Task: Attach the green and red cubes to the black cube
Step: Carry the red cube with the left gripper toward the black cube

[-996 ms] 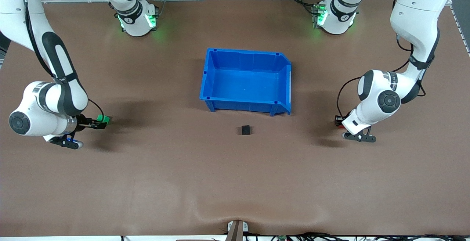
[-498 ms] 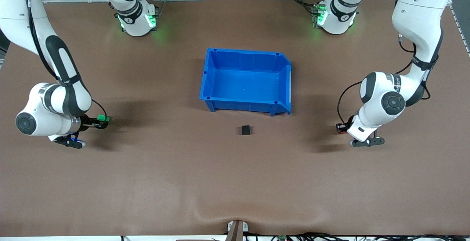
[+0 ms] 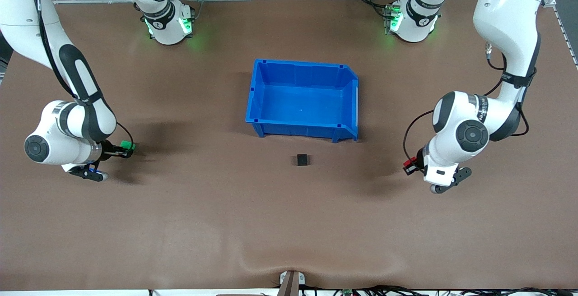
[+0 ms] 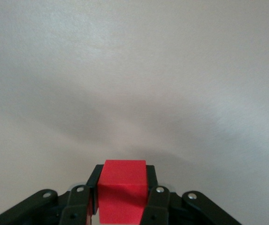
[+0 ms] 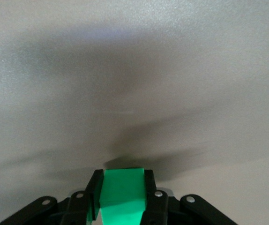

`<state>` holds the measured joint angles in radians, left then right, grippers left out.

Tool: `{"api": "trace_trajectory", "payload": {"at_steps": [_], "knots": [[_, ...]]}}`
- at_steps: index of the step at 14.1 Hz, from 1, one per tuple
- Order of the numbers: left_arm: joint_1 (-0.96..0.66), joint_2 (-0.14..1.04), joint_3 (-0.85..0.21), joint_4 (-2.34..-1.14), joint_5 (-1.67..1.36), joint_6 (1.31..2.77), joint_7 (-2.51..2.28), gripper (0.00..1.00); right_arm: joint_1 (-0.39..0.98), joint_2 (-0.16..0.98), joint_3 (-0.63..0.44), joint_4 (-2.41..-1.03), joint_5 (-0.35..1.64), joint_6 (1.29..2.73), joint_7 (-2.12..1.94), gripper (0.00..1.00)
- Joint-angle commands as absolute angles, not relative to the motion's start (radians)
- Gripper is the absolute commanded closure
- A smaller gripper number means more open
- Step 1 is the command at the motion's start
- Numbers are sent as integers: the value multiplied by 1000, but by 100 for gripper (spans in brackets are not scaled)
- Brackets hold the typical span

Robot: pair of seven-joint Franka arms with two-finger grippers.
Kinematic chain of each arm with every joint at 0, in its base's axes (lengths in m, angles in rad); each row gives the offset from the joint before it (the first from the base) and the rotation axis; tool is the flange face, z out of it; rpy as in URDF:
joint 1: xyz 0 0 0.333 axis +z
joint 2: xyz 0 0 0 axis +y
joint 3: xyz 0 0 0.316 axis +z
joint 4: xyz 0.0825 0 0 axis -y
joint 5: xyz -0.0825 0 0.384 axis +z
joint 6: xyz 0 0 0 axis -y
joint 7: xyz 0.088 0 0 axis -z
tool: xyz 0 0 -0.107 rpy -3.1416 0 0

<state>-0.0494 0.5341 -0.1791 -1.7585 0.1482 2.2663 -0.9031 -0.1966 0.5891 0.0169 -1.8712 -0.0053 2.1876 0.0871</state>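
Note:
The black cube (image 3: 302, 159) lies on the brown table, just nearer to the front camera than the blue bin. My right gripper (image 3: 122, 149) is low at the right arm's end of the table, shut on the green cube (image 3: 128, 145); the right wrist view shows the green cube (image 5: 123, 188) clamped between both fingers. My left gripper (image 3: 412, 165) hangs over the table at the left arm's end, shut on the red cube (image 3: 408, 167). The red cube (image 4: 123, 190) fills the gap between the fingers in the left wrist view.
An open blue bin (image 3: 254, 102) with nothing in it stands mid-table, farther from the front camera than the black cube. Both arm bases sit along the table's edge at the top of the front view.
My right gripper's fingers have closed on the green cube. My left arm has swung, carrying the red cube lower in the front view and slightly toward the table's middle.

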Motion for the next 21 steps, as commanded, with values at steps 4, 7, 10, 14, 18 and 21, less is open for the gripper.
{"api": "trace_trajectory", "payload": {"at_steps": [4,7,10,14,18,21], "knots": [[-138,607,-175,-1612,63,2240,-1285,100,-203,586,21,-1820,6,2134,124,100],[-190,633,-175,-1565,25,2237,-1466,100,-195,588,21,-1714,44,1961,185,100],[-267,673,-169,-1534,29,2192,-1619,100,-192,588,21,-1640,74,1885,222,100],[-336,727,-169,-1453,18,2155,-1848,100,-157,588,21,-1577,101,1820,359,100],[-416,820,-169,-1376,18,2155,-1979,100,-115,586,23,-1528,135,1775,512,100],[-439,839,-167,-1356,17,2155,-2002,100,-80,583,25,-1510,137,1767,613,100]]}}
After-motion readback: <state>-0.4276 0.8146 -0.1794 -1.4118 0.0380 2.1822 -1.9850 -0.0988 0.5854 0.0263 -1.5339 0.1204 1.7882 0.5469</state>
